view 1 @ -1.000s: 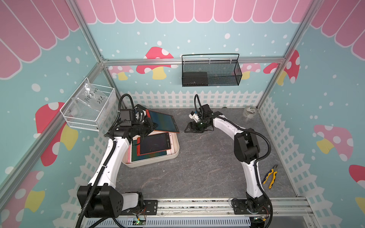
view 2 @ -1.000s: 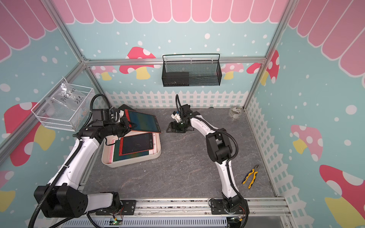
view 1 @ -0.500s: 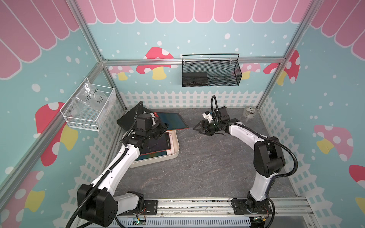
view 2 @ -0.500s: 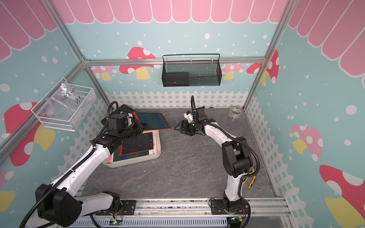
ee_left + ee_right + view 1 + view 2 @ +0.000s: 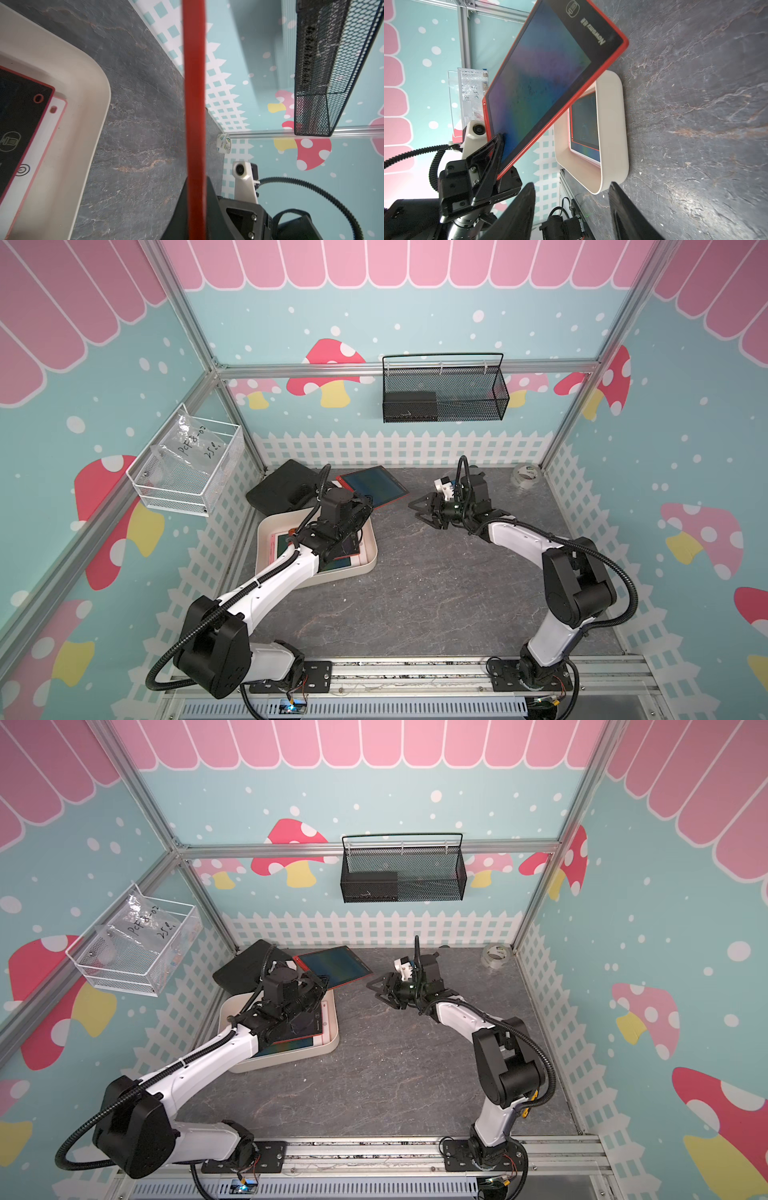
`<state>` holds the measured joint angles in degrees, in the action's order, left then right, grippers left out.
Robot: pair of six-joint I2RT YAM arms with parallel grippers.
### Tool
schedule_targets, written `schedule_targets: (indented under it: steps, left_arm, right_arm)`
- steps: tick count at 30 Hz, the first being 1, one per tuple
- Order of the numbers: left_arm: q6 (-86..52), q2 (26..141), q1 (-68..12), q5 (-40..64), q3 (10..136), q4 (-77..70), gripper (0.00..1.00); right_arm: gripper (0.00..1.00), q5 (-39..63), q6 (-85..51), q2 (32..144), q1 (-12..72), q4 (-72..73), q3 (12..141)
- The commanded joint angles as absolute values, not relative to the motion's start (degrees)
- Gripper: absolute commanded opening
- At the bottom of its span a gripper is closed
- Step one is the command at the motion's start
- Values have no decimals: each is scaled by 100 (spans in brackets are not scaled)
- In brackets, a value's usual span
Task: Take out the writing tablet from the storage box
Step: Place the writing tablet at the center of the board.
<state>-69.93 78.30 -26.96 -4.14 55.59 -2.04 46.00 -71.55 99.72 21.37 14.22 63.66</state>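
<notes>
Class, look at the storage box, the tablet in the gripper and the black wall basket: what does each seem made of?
Storage box: probably plastic, smooth matte cream walls, rounded corners. Tablet: likely plastic red frame, glossy dark screen showing sheen. Basket: black see-through mesh, probably painted metal.

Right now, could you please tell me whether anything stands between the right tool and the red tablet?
Nothing visible does. The left tool holds the red tablet lifted and tilted, and only open space over the tabletop lies between its free edge and the open right tool.
</notes>
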Motion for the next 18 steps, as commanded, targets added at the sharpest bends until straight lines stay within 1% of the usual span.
schedule_targets:
  steps: [1, 5, 8, 9, 18]
  left_arm:
    - [-7329, 8035, -2798, -731, 5673, -783, 5]
    - [-7443, 8381, -2943, -592, 5916, -790, 4]
    - [-7684, 8648, -3063, -477, 5976, -938, 4]
    - [-7739, 8724, -3103, -444, 5968, -1035, 4]
    - [-7651, 8988, -3153, -448, 6278, -1028, 5]
  right_arm:
    - [58, 4641, -7739, 9896, 2138, 2207, 6307]
    - [57, 4706, -7910, 10075, 2136, 2456, 6442]
    - [56, 4741, -8506, 10231, 2127, 3310, 6232]
    - [55, 4758, -8617, 10292, 2127, 3400, 6221]
    - [53, 4803, -8579, 10214, 2118, 3220, 6077]
